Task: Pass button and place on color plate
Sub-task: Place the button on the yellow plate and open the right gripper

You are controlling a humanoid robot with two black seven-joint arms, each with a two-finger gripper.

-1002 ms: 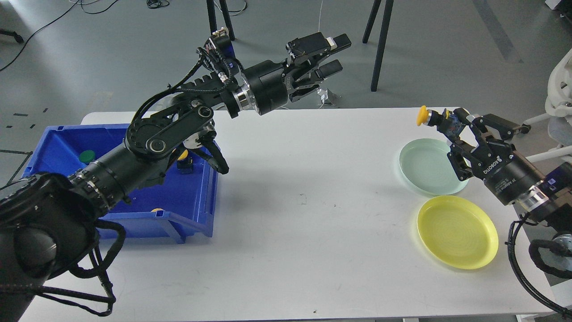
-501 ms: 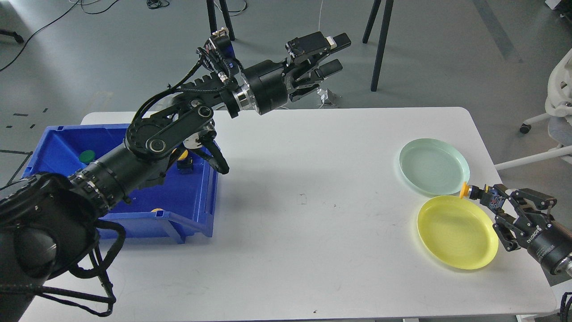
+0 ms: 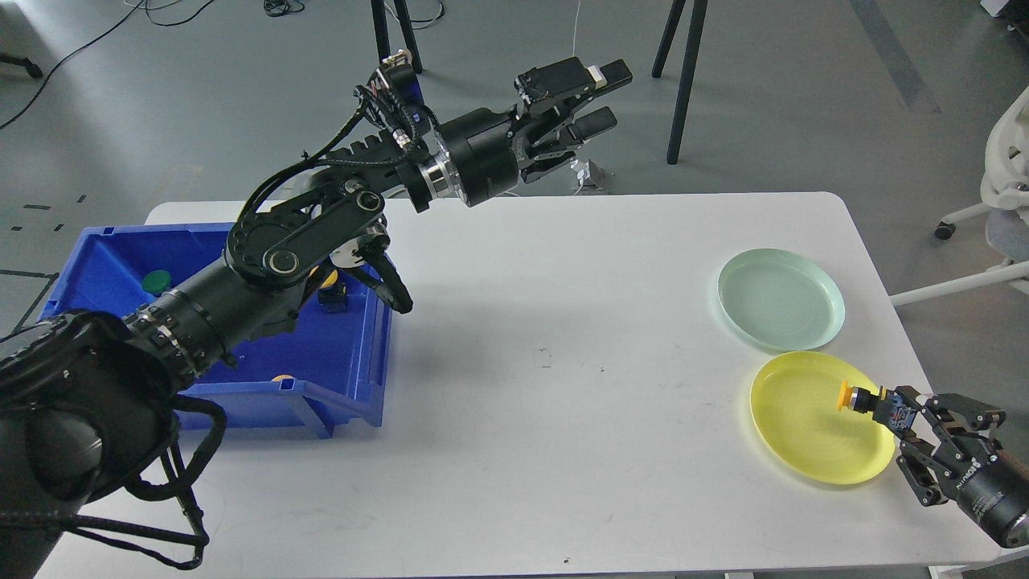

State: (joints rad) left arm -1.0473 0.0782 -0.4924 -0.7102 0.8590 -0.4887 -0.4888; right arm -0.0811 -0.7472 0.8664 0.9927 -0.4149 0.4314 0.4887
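Observation:
A yellow-capped button (image 3: 854, 397) with a dark body is held in my right gripper (image 3: 899, 412), which is shut on it at the lower right. The button's cap hangs over the right part of the yellow plate (image 3: 804, 418). A pale green plate (image 3: 776, 297) lies just behind the yellow one. My left gripper (image 3: 596, 98) is open and empty, raised high beyond the table's far edge. The blue bin (image 3: 241, 378) at the left holds more buttons: a green one (image 3: 157, 281) and a yellow one (image 3: 330, 279) show, partly hidden by my left arm.
The white table (image 3: 547, 386) carries the bin at the left and the two plates at the right. Black stand legs (image 3: 683, 72) and cables are on the floor behind. A white chair (image 3: 1005, 185) stands at the far right.
My right gripper has carried the button from above the green plate's far side down and toward me, and now holds it over the yellow plate. The left arm has not moved.

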